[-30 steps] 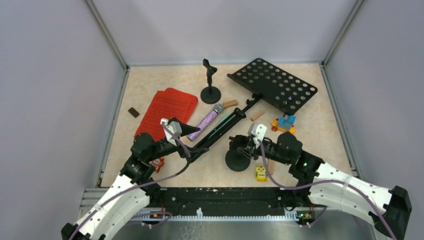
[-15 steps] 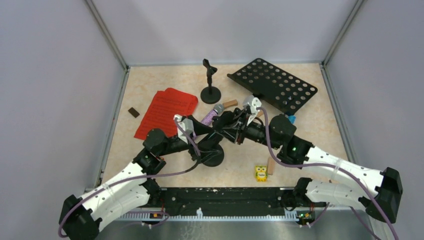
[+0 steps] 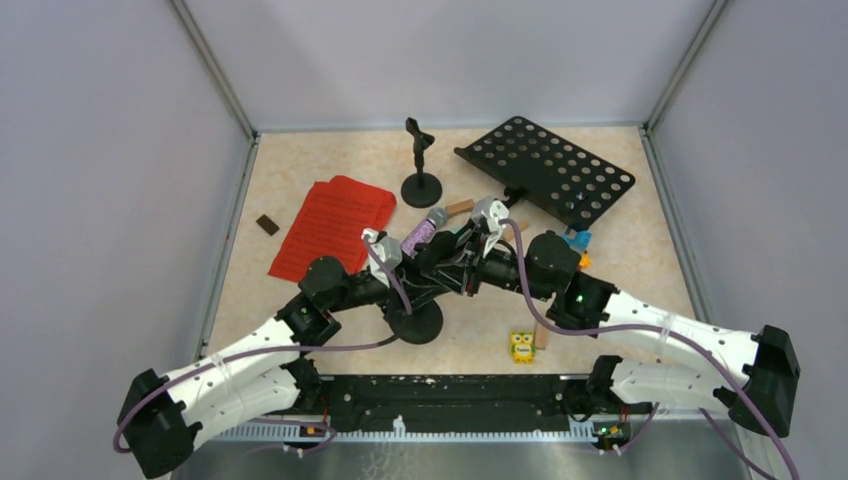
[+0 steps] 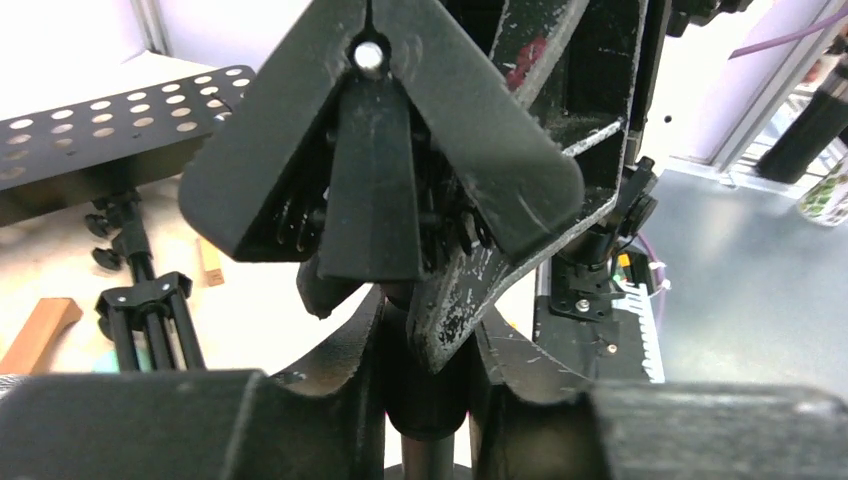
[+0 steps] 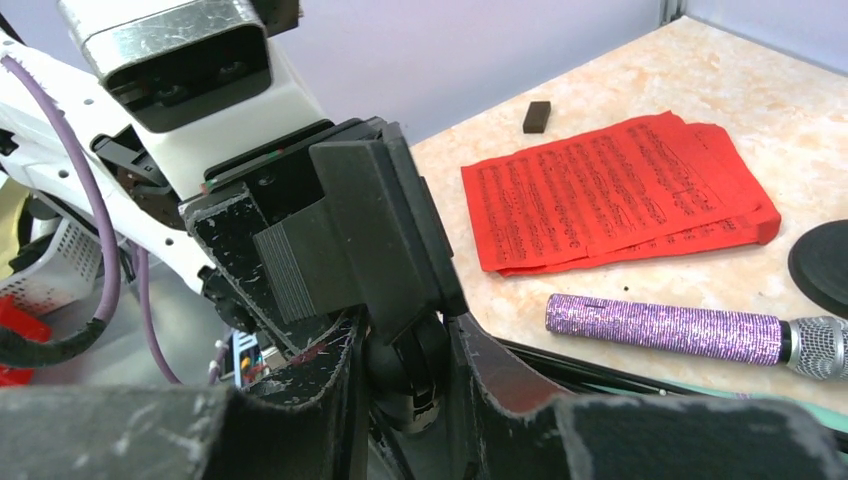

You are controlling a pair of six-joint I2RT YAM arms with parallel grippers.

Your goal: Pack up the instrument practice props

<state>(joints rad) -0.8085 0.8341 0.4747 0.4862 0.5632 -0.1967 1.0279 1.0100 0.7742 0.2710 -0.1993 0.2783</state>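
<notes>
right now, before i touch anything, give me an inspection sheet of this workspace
surface: marbled beige table
job's things: music rack lying at far right; red pages stacked left; purple microphone flat beside them; standing mic holder at back; held mic holder centre
clutter: yellow toy figure, wooden block, dark block
grippers: left gripper and right gripper both clamped on the held mic holder's stem
cables: purple cable draped along the left arm, no snag seen
surroundings: grey walls, white basket and red objects beyond the table
</notes>
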